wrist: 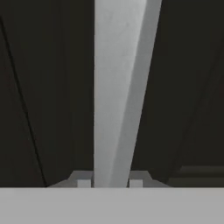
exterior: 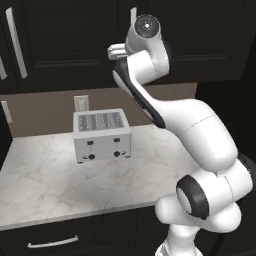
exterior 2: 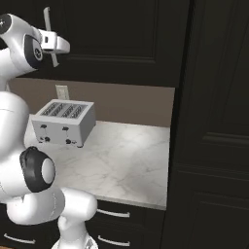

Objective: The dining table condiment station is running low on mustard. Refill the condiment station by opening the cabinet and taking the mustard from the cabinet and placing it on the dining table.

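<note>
The black upper cabinet [exterior 2: 116, 34] stands with its raised-panel door closed above the counter. Its long vertical silver bar handle [exterior 2: 47, 19] runs up the middle of the hand view [wrist: 118, 87]. My gripper [wrist: 110, 183] is shut on this handle, one light grey fingertip pressed against each side of the bar. From the right base view the gripper [exterior 2: 49, 47] sits at the handle's lower half, with the arm raised high. In the left base view the white arm covers most of the handle [exterior: 131, 17]. The mustard is hidden and the dining table is out of view.
A silver toaster [exterior: 101, 135] sits on the short marble counter [exterior: 50, 185] below the cabinet, with a wall outlet [exterior: 81, 103] behind it. Low black drawers [exterior: 52, 243] lie under the counter. A tall black cabinet block [exterior 2: 214, 121] bounds the counter on the right.
</note>
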